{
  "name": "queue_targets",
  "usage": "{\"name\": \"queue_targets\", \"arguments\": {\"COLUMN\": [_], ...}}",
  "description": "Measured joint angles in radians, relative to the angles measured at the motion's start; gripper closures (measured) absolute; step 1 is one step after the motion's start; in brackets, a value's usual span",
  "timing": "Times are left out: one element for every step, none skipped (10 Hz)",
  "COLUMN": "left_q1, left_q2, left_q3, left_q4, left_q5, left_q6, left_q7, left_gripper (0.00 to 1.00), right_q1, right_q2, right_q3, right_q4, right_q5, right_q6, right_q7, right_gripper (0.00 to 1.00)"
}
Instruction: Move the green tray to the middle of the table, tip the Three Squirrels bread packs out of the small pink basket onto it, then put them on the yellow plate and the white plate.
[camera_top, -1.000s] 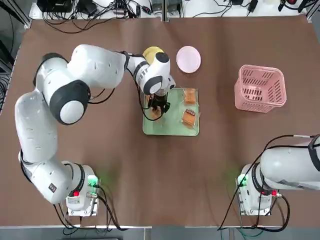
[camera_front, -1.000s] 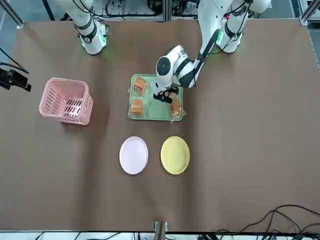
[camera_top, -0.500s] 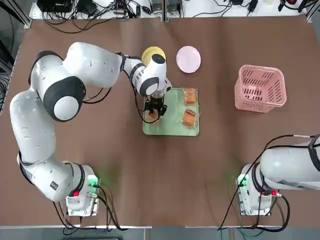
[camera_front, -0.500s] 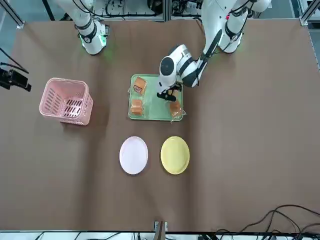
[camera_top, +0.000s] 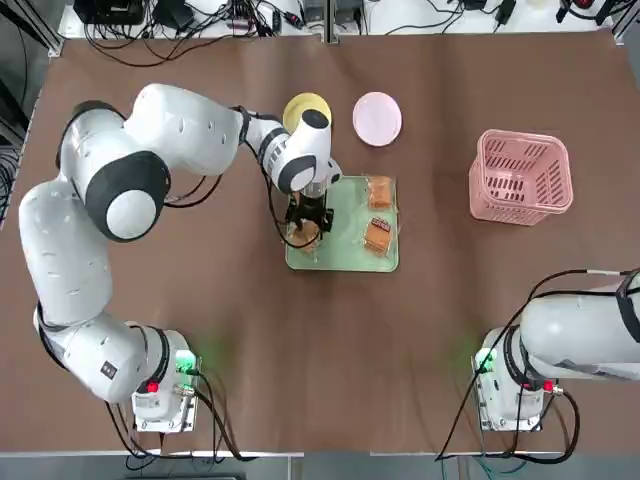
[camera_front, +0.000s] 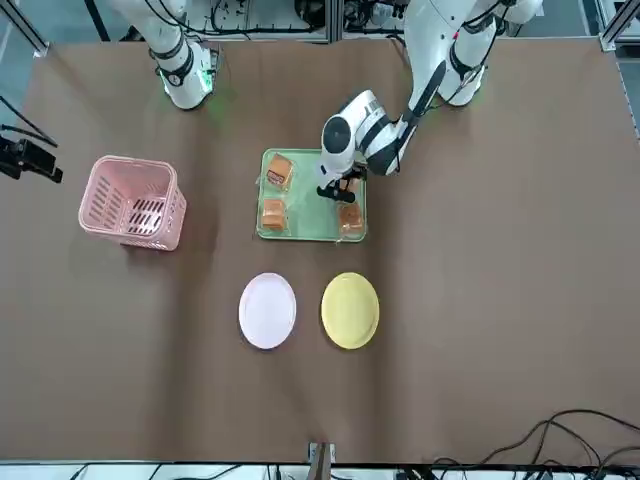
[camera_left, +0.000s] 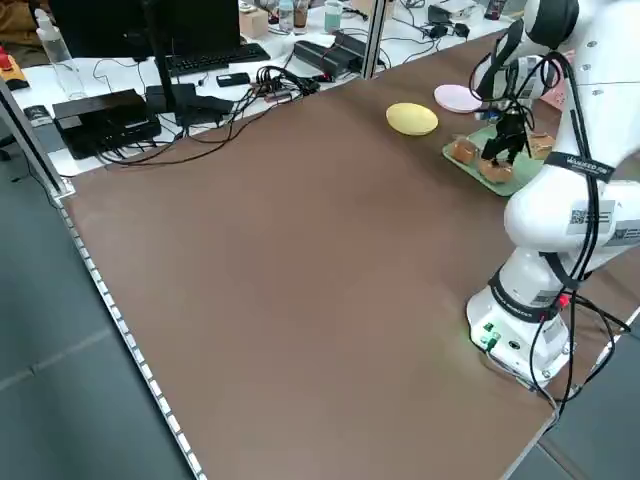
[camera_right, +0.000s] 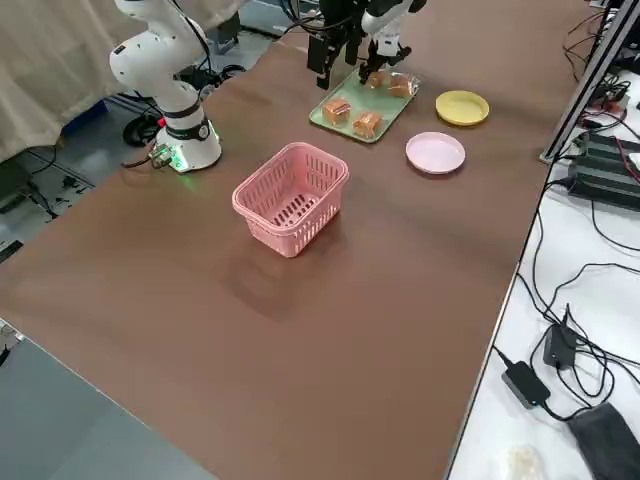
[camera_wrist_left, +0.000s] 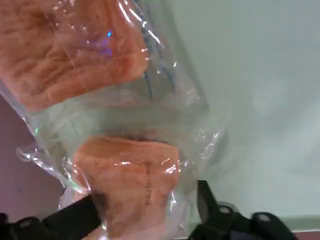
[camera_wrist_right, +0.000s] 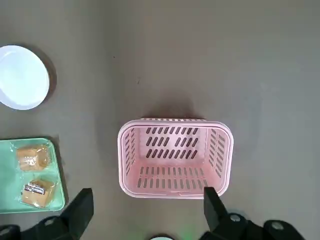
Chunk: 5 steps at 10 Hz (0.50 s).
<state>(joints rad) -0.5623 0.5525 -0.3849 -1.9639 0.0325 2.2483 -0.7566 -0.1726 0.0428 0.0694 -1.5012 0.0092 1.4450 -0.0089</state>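
From overhead I see the green tray near the middle of the table. My left gripper is down over the tray's 9 o'clock side, above a bread pack. Two more bread packs lie on the tray's 3 o'clock side. The yellow plate sits at 12 o'clock from the tray, partly under the arm, with the white plate just beside it. The pink basket stands upright, well off at 3 o'clock.

From the front, the left gripper hangs over the tray, with one pack just below it in the picture.

On the left wrist camera, the fingers stand apart on either side of a pack; they look spread rather than clamped.

The right wrist camera shows my parked right gripper with fingers wide open, high above the basket.
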Motion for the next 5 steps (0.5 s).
{"name": "queue_targets", "arguments": {"left_q1": [0.000, 0.000, 0.000, 0.001, 0.002], "left_q2": [0.000, -0.001, -0.001, -0.001, -0.002], "left_q3": [-0.001, -0.001, -0.001, -0.001, -0.001], "left_q4": [0.012, 0.028, 0.041, 0.055, 0.075], "left_q5": [0.000, 0.000, 0.000, 0.000, 0.000], "left_q6": [0.000, 0.000, -0.002, -0.012, -0.048], "left_q7": [-0.019, -0.032, -0.040, -0.047, -0.047], "left_gripper": [0.09, 0.09, 0.07, 0.05, 0.00], "right_q1": [0.000, 0.000, 0.000, 0.000, 0.000], "right_q2": [0.000, 0.000, 0.000, 0.000, 0.000], "right_q3": [0.000, 0.000, 0.000, 0.000, 0.000], "right_q4": [0.000, 0.000, 0.000, 0.000, 0.000], "right_q5": [0.000, 0.000, 0.000, 0.000, 0.000], "right_q6": [0.000, 0.000, 0.000, 0.000, 0.000], "right_q7": [0.000, 0.000, 0.000, 0.000, 0.000], "right_gripper": [0.03, 0.03, 0.03, 0.03, 0.03]}}
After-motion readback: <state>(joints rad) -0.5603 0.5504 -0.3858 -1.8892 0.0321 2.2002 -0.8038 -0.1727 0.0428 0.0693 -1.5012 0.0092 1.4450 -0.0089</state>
